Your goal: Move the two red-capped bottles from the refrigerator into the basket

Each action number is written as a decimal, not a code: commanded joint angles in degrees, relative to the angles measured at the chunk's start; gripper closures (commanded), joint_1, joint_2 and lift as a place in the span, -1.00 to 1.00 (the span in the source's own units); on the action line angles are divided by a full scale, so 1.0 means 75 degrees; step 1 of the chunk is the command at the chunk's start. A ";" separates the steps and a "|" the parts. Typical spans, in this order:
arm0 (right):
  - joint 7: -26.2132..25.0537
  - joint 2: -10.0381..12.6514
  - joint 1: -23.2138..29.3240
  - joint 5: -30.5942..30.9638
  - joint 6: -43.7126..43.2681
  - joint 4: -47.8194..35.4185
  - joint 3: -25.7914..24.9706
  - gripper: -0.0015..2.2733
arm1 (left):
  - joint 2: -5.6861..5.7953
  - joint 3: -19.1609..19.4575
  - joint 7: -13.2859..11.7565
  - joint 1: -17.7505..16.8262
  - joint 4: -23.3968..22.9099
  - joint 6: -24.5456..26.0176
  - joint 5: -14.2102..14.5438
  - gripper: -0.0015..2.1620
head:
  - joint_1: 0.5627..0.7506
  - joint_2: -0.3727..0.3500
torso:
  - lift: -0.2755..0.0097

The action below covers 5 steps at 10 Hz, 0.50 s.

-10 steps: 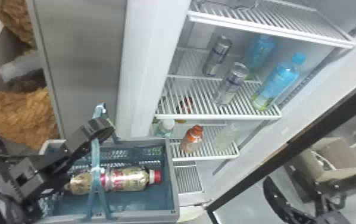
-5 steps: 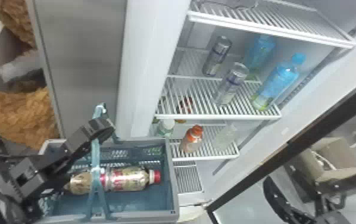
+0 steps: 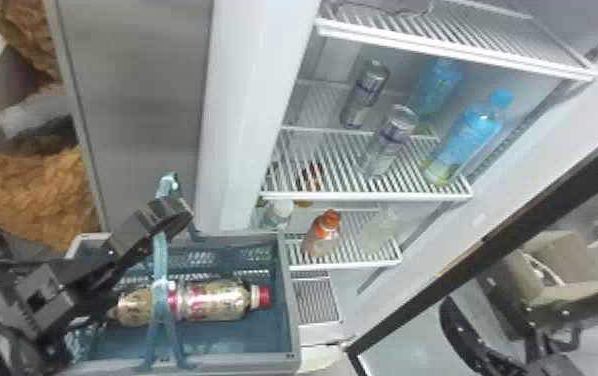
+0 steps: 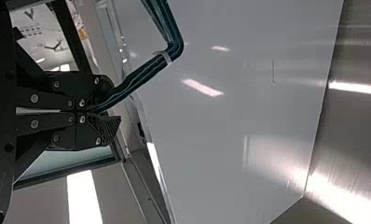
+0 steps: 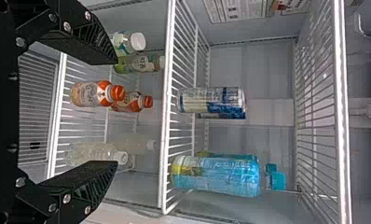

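One gold bottle point(image 3: 218, 300) with a red cap point(image 3: 263, 296) lies on its side in the basket point(image 3: 290, 320), and more gold shows behind it in a line, so I can't tell if that is a second bottle end to end or just one long one. The left pincer point(image 4: 96, 112) is pinching the basket handle point(image 4: 146, 67). The right pincer point(image 5: 117, 112) is spread wide with nothing in it, facing the refrigerator point(image 3: 248, 100), where two orange-capped bottles point(image 5: 88, 93) stand on the low shelf point(image 3: 343, 265). My guess is that the putting-in part is done or close to done. The next move needs a check for a second red cap in the basket. If both are in, the right pincer should back away and bump nothing, and if one is missing, it must go and find it, while the left one holds on tight
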 commanded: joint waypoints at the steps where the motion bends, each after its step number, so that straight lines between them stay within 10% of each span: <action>1: 0.0000 0.0007 -0.0004 -0.0001 0.0000 0.0016 0.0045 -0.76 | 0.0000 0.0000 0.0000 0.0000 -0.0002 -0.0015 0.0000 0.11 | 0.41 -0.94 | 0.93; 5: 0.0000 0.0007 -0.0023 -0.0016 0.0000 0.0035 0.0045 -0.76 | -0.0012 0.0000 0.0000 0.0000 -0.0002 -0.0071 0.0000 0.11 | 0.41 -0.94 | 0.93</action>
